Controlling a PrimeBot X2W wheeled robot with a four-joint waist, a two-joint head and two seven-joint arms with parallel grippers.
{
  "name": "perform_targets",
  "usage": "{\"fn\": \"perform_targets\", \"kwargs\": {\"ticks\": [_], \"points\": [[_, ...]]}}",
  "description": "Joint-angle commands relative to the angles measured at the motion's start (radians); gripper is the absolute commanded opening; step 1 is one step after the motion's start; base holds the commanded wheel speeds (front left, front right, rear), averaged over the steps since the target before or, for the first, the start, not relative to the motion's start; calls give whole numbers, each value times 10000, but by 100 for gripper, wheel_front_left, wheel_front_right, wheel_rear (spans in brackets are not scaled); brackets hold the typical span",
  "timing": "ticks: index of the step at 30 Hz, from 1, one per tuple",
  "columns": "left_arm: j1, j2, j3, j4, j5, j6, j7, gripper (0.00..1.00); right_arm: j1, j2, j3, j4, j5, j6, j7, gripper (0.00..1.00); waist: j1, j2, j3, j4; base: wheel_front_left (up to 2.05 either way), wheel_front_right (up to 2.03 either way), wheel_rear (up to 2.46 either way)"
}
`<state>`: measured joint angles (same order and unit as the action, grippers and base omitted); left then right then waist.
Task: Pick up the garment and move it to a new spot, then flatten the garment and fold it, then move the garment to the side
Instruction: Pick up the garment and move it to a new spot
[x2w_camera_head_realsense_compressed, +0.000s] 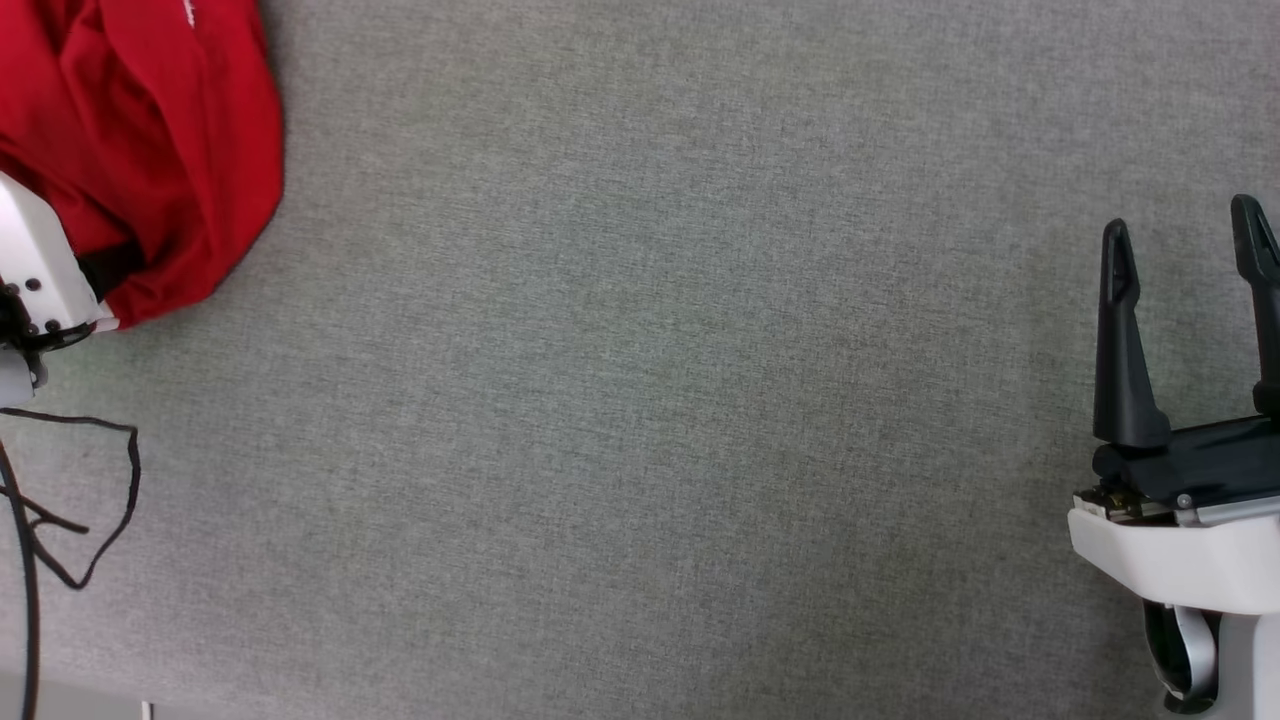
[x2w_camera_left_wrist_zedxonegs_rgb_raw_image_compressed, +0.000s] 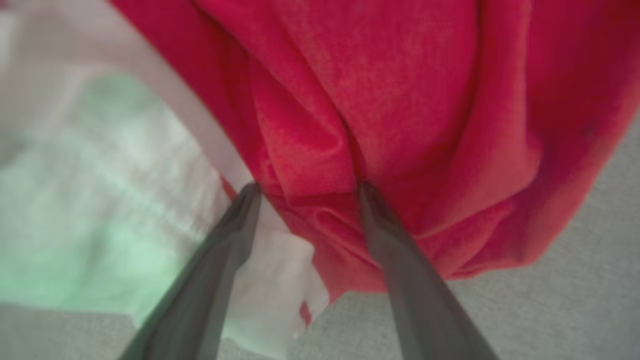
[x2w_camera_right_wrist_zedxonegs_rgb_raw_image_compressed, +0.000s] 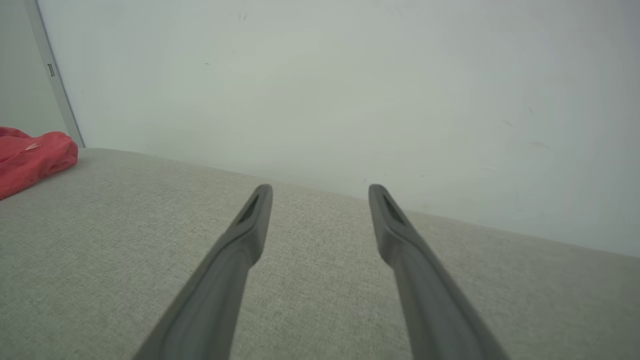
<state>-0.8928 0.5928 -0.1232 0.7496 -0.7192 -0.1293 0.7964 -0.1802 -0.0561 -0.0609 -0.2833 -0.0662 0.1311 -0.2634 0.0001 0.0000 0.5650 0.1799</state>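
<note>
Most of garment (x2w_camera_head_realsense_compressed: 170, 120) cut off; spread left jaws meet blurred folds.

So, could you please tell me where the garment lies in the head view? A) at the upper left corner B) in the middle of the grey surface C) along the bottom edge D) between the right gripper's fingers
A: the garment is bunched at the upper left corner, well apart from the right gripper, whose open fingers hold nothing.
</note>
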Motion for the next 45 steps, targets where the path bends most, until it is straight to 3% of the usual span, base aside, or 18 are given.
{"fn": "perform_targets", "kwargs": {"ticks": [1, 6, 7, 8, 18, 32, 39, 45], "points": [[83, -116, -263, 260, -78, 4, 191, 100, -92, -46, -33, -43, -69, -8, -21, 100, -1, 0, 60, -36, 0, 0, 0], [224, -338, -908, 704, -212, 2, 167, 100, -122, -28, -13, 21, 40, -8, -21, 100, -1, 0, 112, -139, 0, 0, 0], [201, -339, -1045, 750, -209, 2, 122, 46, -141, -21, -11, 29, 64, -7, -21, 100, -1, 0, 105, -162, 0, 0, 0], [175, -314, -1110, 781, -220, 2, -5, 0, -156, -13, -19, 42, 105, -7, -21, 100, -1, 0, 82, -182, 0, 0, 0], [-1125, 257, -1701, 369, -203, 1, -1713, 0, 62, 46, -60, 254, 323, -7, -21, 100, -1, 0, -870, -101, 0, 0, 0], [-2760, 1047, -4453, -2262, -103, 1, -3450, 0, 605, 72, -221, 704, 1091, -7, -21, 100, -1, 0, -2515, -263, 0, 0, 0], [-3491, 536, -5898, -3261, 10, 2, -3708, 0, 589, 72, -323, 761, 1336, -7, -21, 100, -1, 0, -2733, -892, 0, 0, 0], [-3885, -375, -7116, -3745, 135, 2, -3970, 0, 454, 76, -410, 796, 1589, -7, -21, 100, -1, 0, -2689, -1701, 0, 0, 0]]}}
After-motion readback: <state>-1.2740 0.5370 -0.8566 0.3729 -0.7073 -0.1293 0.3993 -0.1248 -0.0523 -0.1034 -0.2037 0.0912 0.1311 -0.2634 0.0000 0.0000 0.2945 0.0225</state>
